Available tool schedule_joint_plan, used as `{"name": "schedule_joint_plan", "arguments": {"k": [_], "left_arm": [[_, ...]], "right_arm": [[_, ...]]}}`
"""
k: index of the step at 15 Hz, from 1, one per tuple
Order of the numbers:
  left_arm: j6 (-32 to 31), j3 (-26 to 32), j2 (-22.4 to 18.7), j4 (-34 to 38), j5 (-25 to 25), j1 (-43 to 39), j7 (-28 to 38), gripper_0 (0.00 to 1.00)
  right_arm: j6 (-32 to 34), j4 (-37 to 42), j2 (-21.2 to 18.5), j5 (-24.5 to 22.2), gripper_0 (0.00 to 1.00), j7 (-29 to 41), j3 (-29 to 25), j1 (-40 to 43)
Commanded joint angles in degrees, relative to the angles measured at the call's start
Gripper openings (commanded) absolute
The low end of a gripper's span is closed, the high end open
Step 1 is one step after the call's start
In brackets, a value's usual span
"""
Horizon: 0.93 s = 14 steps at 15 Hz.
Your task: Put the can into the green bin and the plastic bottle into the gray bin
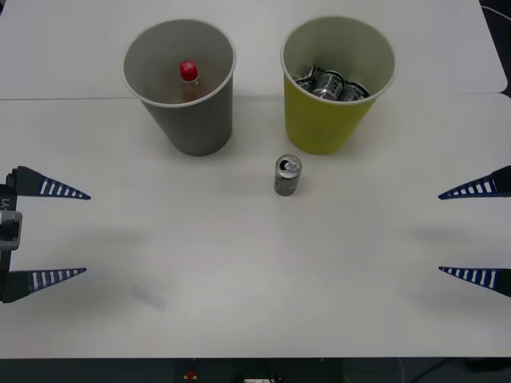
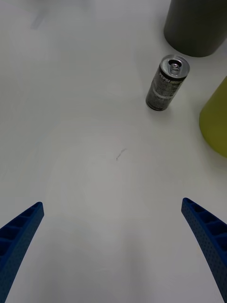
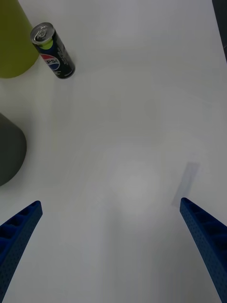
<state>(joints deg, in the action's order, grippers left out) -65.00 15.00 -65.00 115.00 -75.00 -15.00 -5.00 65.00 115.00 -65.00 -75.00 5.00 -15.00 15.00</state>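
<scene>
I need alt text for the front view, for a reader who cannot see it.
A small can stands upright on a white table, just in front of the green bin, which already holds other cans. The gray bin beside it holds the plastic bottle; the left pincer and right pincer wait open at the edges.

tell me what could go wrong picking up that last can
The can stands upright close in front of the green bin, so a wide-open right pincer may bump the bin's wall while closing in. A glancing finger could tip the can and send it rolling. The green bin already holds cans, so this one might settle high near the rim.
</scene>
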Motion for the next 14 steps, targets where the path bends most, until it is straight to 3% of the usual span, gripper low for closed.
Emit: {"name": "schedule_joint_plan", "arguments": {"k": [1,5,8,14], "left_arm": [[0.0,0.0,0.0,0.0,0.0,0.0,0.0,1.0],[0.0,0.0,0.0,0.0,0.0,0.0,0.0,1.0],[0.0,0.0,0.0,0.0,0.0,0.0,0.0,1.0],[0.0,0.0,0.0,0.0,0.0,0.0,0.0,1.0]], "right_arm": [[0.0,0.0,0.0,0.0,1.0,0.0,0.0,0.0],[-2.6,0.05,-1.36,4.25,1.0,-1.4,-0.21,2.84],[-4.36,0.05,-1.45,4.6,1.0,-2.27,-0.03,3.63],[-19.38,3.3,-2.06,6.18,1.0,-3.07,5.68,7.32]]}}
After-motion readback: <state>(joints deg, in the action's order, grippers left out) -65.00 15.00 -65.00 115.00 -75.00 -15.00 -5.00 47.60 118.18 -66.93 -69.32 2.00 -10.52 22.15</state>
